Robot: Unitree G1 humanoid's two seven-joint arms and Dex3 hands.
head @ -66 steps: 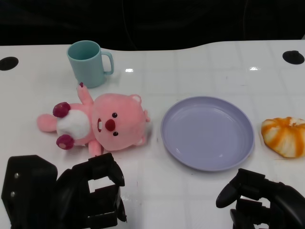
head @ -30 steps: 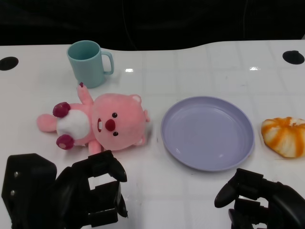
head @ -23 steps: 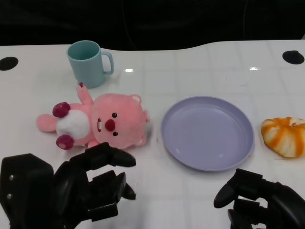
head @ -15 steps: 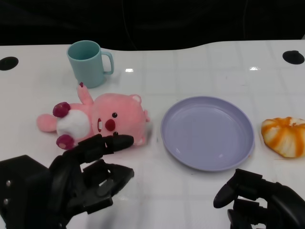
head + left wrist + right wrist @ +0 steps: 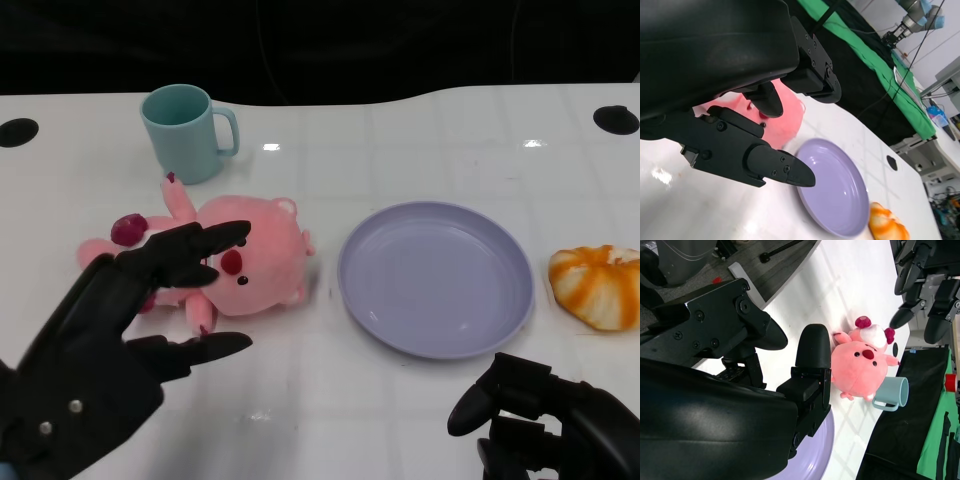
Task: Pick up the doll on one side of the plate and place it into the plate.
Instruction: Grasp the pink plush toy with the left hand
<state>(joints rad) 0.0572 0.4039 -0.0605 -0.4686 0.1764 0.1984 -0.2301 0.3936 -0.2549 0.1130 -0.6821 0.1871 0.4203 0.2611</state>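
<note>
The pink doll (image 5: 250,260) lies on its back on the white worktop (image 5: 420,140), just beside the left rim of the lavender plate (image 5: 435,278) — not in it. The left robot hand (image 5: 120,330) hovers over the doll's body, fingers spread, holding nothing. The right robot hand (image 5: 545,425) sits at the worktop's near edge, fingers curled on nothing. A teal mug (image 5: 185,132) stands behind the doll; an orange bun (image 5: 598,285) lies right of the plate.
</note>
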